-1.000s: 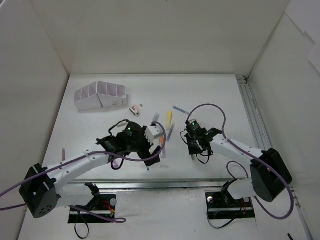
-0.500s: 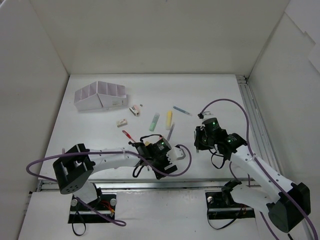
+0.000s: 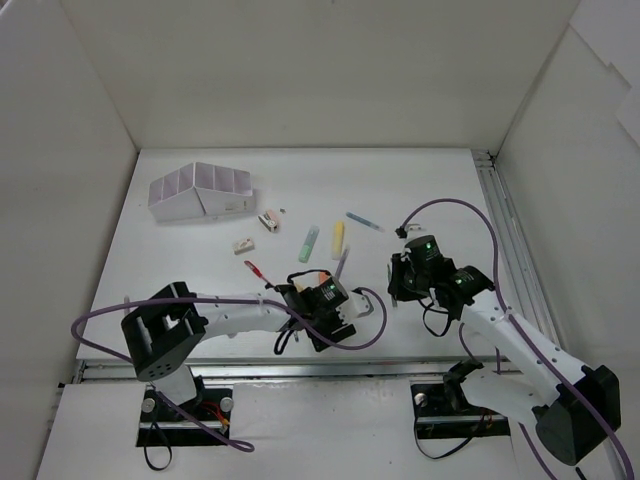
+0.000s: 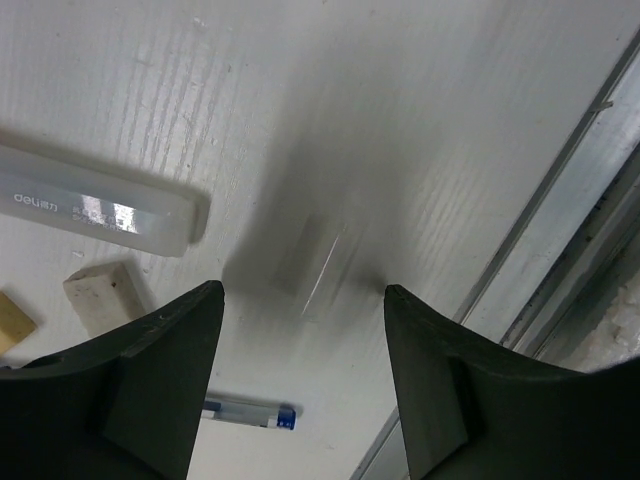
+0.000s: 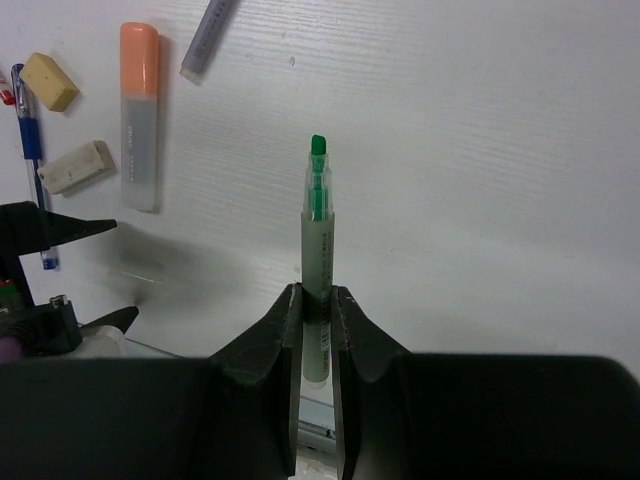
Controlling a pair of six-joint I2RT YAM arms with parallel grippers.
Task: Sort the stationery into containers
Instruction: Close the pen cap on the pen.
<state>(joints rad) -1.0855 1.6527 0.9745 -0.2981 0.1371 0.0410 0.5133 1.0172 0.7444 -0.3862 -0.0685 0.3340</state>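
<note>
My right gripper [image 5: 316, 290] is shut on a thin pale-green marker [image 5: 318, 215] that points away from it above the table; in the top view this gripper [image 3: 398, 290] hangs right of centre. My left gripper [image 4: 300, 290] stands open over a small clear piece on the table near the front rail, the piece between its fingers [image 4: 160, 340]; from above it [image 3: 338, 312] is low at centre. An orange marker [image 5: 140, 115], two eraser blocks [image 5: 75, 165] [image 5: 50, 80] and a blue pen [image 5: 30, 140] lie beside it. The divided organizer box [image 3: 200, 192] sits far left.
A green marker [image 3: 309, 243], a yellow marker [image 3: 338, 238], a grey pen [image 3: 342, 265], a red pen [image 3: 258, 271], a blue pen [image 3: 364, 221], an eraser [image 3: 243, 245] and a sharpener [image 3: 268, 220] lie mid-table. A metal rail [image 4: 560, 230] runs along the front edge.
My left gripper has come from mid-table down toward the front rail and its jaws have narrowed. The right arm rose with the green marker, then held still.
</note>
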